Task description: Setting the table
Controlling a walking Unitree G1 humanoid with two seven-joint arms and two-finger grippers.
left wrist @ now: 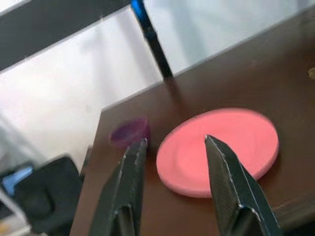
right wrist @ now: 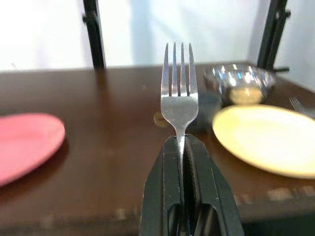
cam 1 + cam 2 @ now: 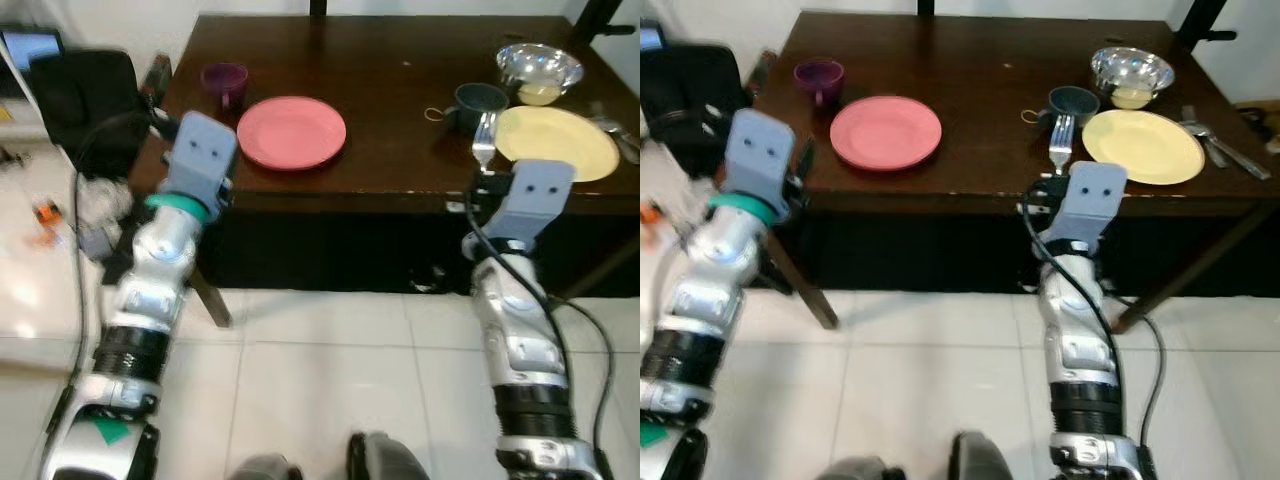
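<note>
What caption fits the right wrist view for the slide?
Right hand shut on a fork, tines up, over the table edge between the pink plate and yellow plate.

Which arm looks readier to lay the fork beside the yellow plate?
Right. The right gripper already holds the fork, close to the yellow plate. The left gripper is open near the pink plate.
</note>
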